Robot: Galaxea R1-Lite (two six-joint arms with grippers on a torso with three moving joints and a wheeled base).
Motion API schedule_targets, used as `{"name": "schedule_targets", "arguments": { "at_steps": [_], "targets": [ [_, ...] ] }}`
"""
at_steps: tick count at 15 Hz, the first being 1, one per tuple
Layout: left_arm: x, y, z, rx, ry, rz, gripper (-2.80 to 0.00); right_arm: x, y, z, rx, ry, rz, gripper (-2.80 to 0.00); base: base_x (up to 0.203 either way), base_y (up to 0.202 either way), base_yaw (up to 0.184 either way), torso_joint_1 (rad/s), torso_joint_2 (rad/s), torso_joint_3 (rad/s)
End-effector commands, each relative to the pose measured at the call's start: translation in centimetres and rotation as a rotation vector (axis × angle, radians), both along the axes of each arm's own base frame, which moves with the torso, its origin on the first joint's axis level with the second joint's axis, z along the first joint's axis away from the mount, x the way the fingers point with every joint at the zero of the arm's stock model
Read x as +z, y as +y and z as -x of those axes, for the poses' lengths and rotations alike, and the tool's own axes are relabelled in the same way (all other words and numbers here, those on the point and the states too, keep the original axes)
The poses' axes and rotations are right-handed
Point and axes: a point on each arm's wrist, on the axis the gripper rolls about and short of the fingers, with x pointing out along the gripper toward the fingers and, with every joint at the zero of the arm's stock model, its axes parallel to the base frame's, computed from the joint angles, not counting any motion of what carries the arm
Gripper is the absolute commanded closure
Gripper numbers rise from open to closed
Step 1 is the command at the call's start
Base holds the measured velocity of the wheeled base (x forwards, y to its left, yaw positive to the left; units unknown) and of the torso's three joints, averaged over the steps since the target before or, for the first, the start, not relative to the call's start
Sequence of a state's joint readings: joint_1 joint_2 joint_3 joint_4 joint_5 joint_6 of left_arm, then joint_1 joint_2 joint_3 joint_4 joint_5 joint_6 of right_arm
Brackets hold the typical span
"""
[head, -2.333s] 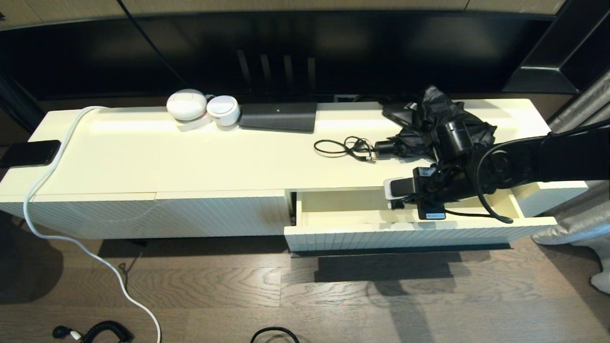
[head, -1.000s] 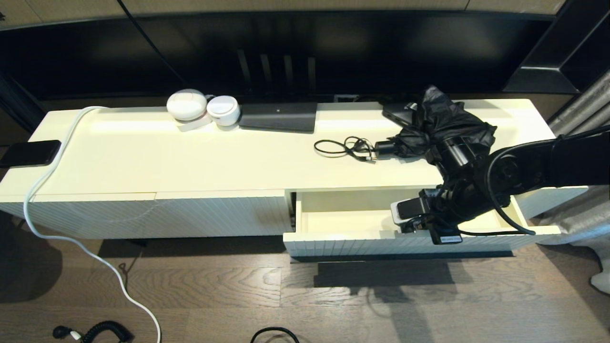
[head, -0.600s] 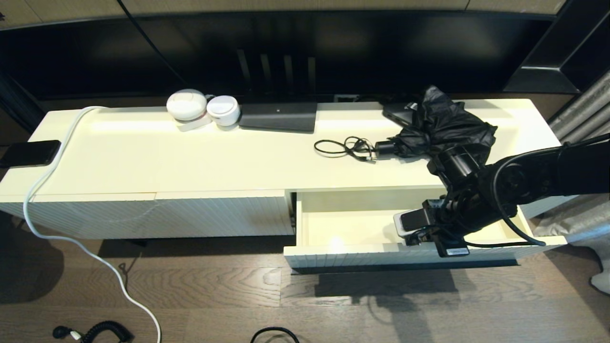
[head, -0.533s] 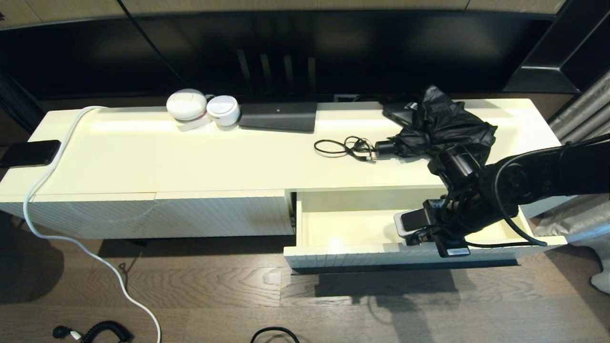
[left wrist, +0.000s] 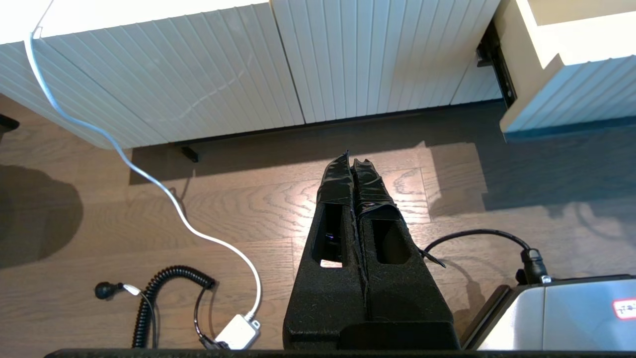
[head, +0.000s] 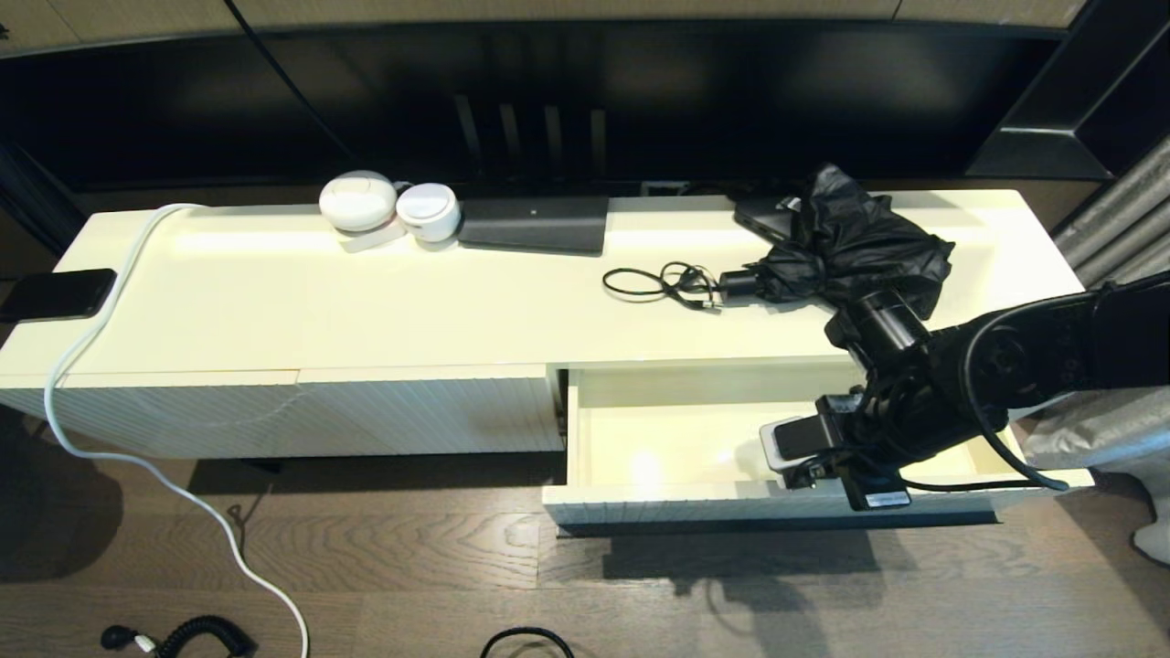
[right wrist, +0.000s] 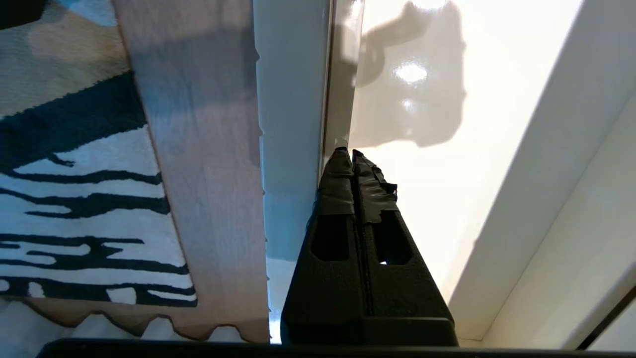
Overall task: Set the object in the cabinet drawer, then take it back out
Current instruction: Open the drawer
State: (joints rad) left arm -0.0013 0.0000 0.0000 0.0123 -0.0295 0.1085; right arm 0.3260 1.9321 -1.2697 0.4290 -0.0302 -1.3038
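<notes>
The cabinet drawer [head: 658,448] stands pulled out at the cabinet's right half, its cream inside bare. My right gripper [right wrist: 350,151] is shut and reaches down into the cabinet drawer [right wrist: 447,124], its fingertips against the inner face of the front panel [right wrist: 290,99]. It holds nothing. The bar handle is hidden. A crumpled black umbrella [head: 855,242] and a black charger with looped cable [head: 676,283] lie on the cabinet top behind the drawer. My left gripper [left wrist: 352,159] is shut and empty, parked low over the wooden floor left of the cabinet drawer [left wrist: 571,84].
On the cabinet top sit two white round devices [head: 388,206], a flat black box [head: 535,224] and a black phone [head: 55,292] at the left end. A white cable [head: 91,338] trails down to the floor. A patterned rug [right wrist: 74,199] lies before the drawer.
The drawer has slid farther out toward me, and my right gripper has come back with it, hooked behind the front panel. The umbrella and charger have not moved.
</notes>
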Motion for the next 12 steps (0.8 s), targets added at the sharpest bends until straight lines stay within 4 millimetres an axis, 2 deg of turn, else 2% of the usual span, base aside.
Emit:
{"name": "schedule_targets", "arguments": {
  "at_steps": [1, 12],
  "targets": [
    [0.0, 0.0, 0.0, -0.001, -0.001, 0.000, 0.00, -0.4, -0.2, 0.6, 0.008, 0.023, 0.013, 0.00, 0.000, 0.000, 0.000, 0.000, 0.00, 0.000],
    [0.0, 0.0, 0.0, -0.001, 0.000, 0.000, 0.00, -1.6, -0.1, 1.6, 0.019, 0.049, 0.015, 0.00, 0.000, 0.000, 0.000, 0.000, 0.00, 0.000]
  ]
}}
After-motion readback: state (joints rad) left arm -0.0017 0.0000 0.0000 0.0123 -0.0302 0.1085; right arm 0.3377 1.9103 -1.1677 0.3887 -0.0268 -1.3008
